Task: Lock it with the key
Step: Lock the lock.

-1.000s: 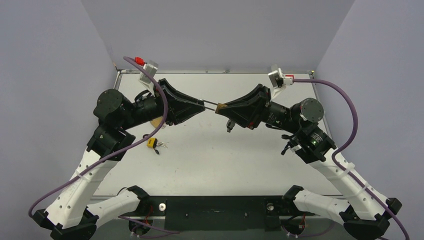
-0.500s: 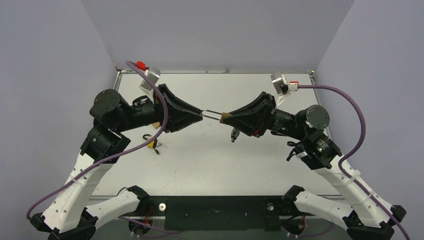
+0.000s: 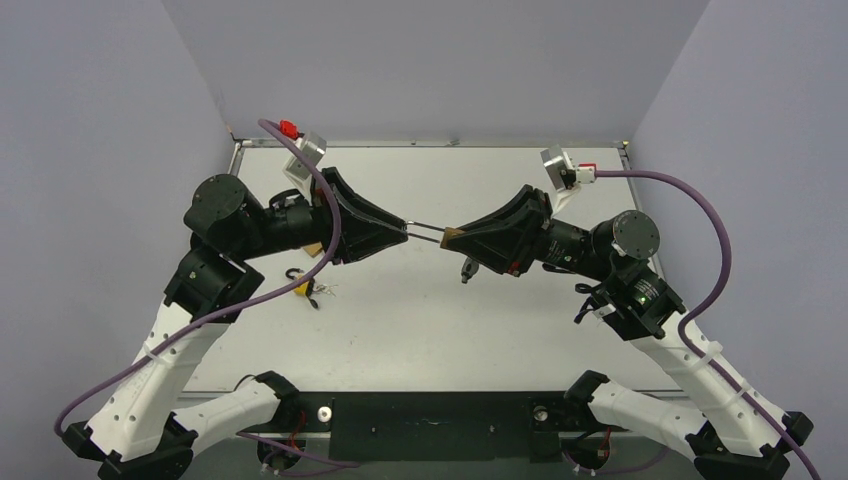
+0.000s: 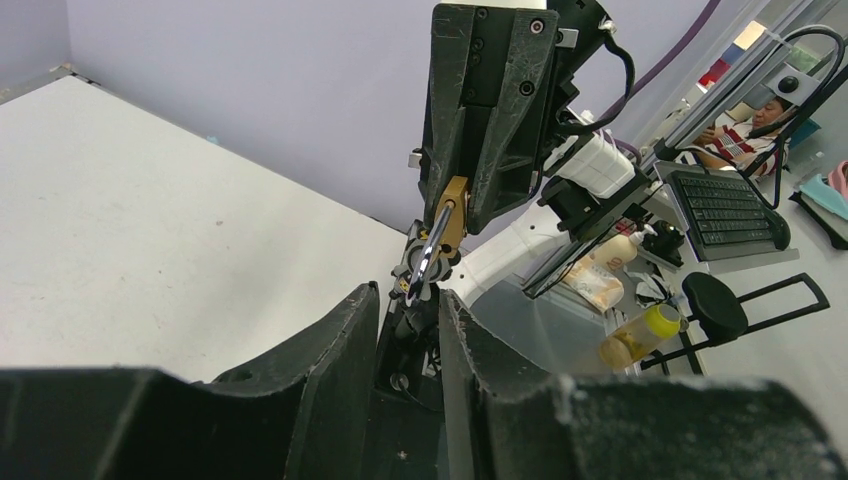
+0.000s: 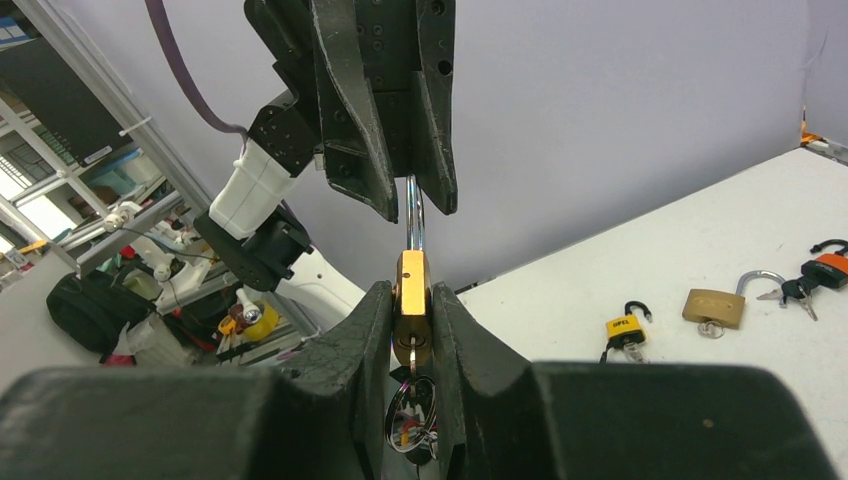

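both arms meet in the air above the table (image 3: 450, 330). the right claw (image 3: 452, 238) is clamped on the brass body of the padlock (image 5: 411, 290), one finger on each flat face. the steel shackle (image 5: 414, 215) sticks out towards the left claw (image 4: 408, 300), which is still slightly open around its loop end. a key (image 5: 411, 352) sits in the bottom of the lock, with a bunch of keys (image 5: 410, 415) dangling beneath. three spare locks (image 5: 715, 305) lie on the table near the left arm.
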### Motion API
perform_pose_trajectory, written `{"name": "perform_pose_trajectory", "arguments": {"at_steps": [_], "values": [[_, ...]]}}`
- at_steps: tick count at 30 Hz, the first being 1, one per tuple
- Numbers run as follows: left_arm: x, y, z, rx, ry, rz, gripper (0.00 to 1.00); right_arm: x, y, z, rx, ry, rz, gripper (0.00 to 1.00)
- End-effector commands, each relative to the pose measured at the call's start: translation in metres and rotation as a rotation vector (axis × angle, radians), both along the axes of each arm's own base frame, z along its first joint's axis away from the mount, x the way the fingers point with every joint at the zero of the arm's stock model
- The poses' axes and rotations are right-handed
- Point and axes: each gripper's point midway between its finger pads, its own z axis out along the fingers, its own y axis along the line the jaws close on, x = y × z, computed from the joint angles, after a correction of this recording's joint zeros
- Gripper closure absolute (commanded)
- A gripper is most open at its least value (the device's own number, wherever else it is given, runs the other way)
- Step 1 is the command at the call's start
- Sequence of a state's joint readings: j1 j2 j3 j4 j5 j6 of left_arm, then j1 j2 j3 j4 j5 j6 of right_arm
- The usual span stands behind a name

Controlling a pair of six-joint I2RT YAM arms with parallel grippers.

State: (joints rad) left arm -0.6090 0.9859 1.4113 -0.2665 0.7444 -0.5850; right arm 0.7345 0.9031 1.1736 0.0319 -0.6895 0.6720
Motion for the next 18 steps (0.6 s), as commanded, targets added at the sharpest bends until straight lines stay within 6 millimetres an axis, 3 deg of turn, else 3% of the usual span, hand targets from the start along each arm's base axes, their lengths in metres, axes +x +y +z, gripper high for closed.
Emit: {"name": "perform_pose_trajectory", "arguments": {"at_steps": [1,10,14,18], "values": [[-0.0096,0.0028,0.0241,-0.044,-0.072,-0.026,0.74,-0.0056,-0.002,0.0136,0.037,-0.034,0.016,1.0],[-0.0064,0.0018,0.0249,-0.045,-0.072,-0.021,0.79,-0.004,-0.0002,0.0095,0.021,-0.031,0.017,1.0],[-0.0053,0.0017,0.024,-0.045,-0.068,-0.02,0.85,-0.0038,-0.0002,0.008,0.014,-0.032,0.013,1.0],[-0.0057,0.0012,0.0222,-0.042,-0.064,-0.025,0.98,-0.002,0.0,0.0055,0.009,-0.026,0.006,1.0]]}}
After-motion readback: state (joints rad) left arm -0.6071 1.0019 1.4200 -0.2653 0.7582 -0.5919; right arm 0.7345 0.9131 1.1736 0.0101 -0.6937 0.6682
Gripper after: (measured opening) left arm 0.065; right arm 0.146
